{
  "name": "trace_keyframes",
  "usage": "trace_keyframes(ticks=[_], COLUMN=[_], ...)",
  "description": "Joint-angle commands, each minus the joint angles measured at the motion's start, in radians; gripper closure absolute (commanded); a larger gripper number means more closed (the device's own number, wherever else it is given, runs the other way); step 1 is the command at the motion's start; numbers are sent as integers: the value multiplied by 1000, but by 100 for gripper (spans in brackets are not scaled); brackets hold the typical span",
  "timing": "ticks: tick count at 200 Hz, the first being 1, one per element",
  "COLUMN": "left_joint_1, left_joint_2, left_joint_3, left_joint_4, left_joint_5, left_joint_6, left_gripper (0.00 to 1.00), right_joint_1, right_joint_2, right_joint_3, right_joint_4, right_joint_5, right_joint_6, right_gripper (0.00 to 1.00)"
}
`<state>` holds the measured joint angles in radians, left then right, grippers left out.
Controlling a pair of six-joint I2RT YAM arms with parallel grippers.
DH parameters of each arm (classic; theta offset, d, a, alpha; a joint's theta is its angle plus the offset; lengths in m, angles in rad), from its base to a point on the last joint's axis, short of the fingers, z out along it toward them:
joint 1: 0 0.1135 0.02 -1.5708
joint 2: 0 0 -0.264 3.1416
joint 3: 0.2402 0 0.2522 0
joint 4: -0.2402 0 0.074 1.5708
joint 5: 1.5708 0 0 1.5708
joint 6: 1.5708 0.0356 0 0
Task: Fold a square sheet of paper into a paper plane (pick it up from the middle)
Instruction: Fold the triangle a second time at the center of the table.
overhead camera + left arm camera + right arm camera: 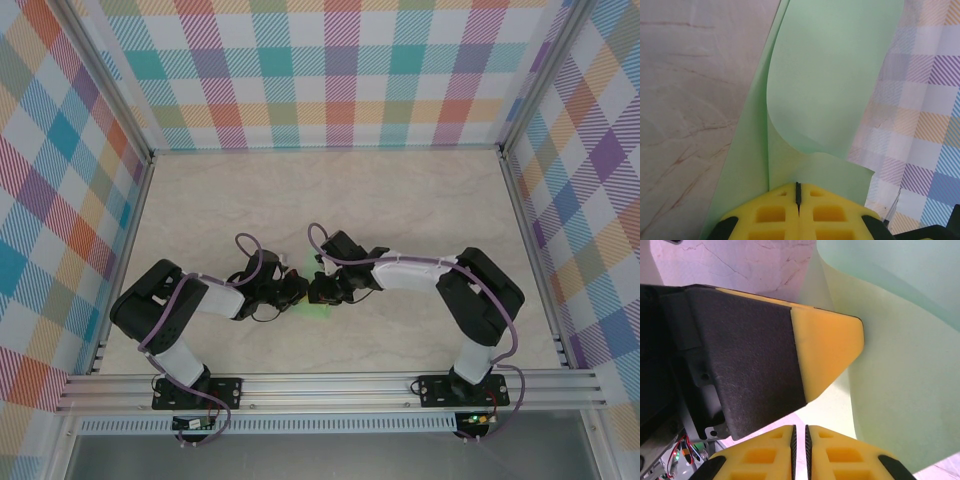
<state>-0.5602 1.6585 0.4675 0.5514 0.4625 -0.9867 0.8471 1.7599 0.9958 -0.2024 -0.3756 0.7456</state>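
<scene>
The sheet of paper (830, 75) pinched in left gripper (798, 189); right gripper (800, 431) part open, not pinching it.

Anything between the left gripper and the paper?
Nothing: the left wrist view shows the paper running straight into the shut left gripper.

top: paper (320, 311) mostly hidden under left gripper (297, 292) and right gripper (318, 290), shape unreadable | left wrist: paper runs off top edge | right wrist: paper cut off top and right; right jaws part open, not pinching it
</scene>
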Motion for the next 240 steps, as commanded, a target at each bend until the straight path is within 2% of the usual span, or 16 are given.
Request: trace_keyframes(ticks=[1,174,240], left_joint_1=[8,0,-1], left_joint_2=[-11,6,0], left_joint_3=[-13,-5,-10], left_joint_4=[-64,-51,-53], left_joint_5=[-21,-15,-18], left_joint_6=[29,29,28], left_gripper=[100,100,100], right_joint_1=[3,3,10], right_joint_2=[24,61,-38], right_joint_3=[13,-26,4], right_joint_4=[-34,-85,-114], right_joint_5=[20,85,34], right_joint_6=[-4,-24,-33], right_gripper=[84,83,83])
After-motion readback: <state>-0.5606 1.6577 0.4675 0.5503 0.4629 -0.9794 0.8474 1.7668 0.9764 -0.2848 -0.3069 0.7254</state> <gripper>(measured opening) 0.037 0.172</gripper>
